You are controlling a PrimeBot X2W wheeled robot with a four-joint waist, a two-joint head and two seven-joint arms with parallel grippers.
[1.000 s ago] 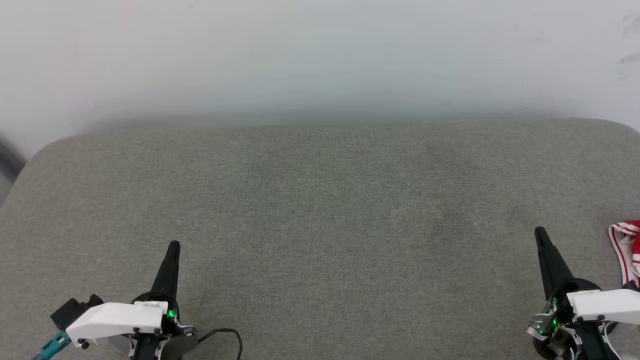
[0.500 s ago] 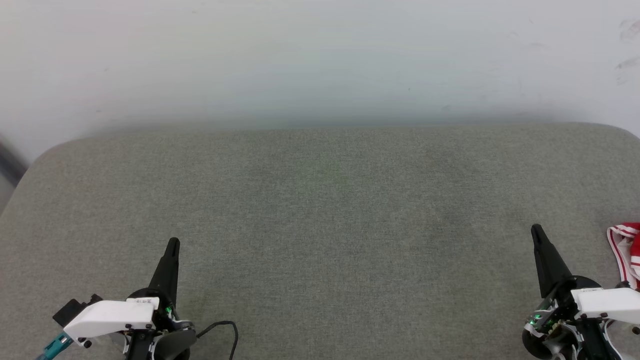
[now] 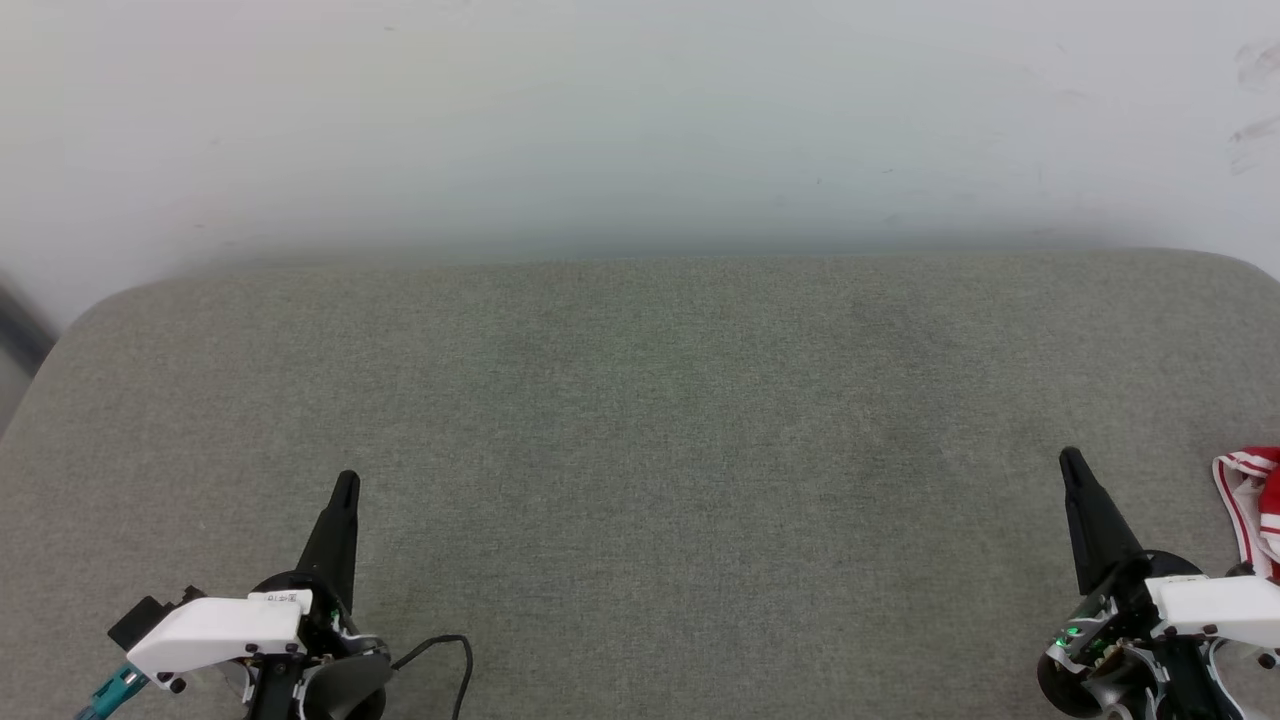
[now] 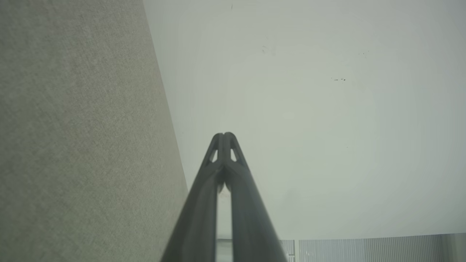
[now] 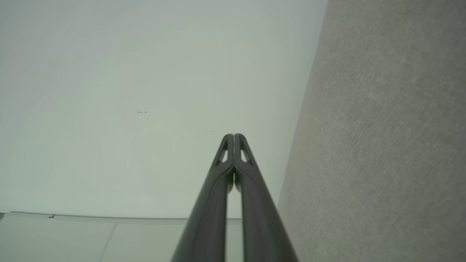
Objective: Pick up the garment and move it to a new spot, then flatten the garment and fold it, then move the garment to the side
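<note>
A small part of the red garment, with white-and-red striped trim, lies at the head view's right edge on the grey cushioned surface; the remainder is cut off. My right gripper stands just left of it, apart from the cloth, fingers pressed together and empty. In the right wrist view the right gripper is shut with its tips meeting. My left gripper is at the lower left, far from the garment. The left wrist view shows the left gripper shut on nothing.
A pale wall rises behind the grey surface. The surface has rounded far corners at left and right. A black cable loops beside the left wrist.
Between the earlier frames and now the head view has shifted slightly; both grippers sit a little higher in it. The garment has not moved.
</note>
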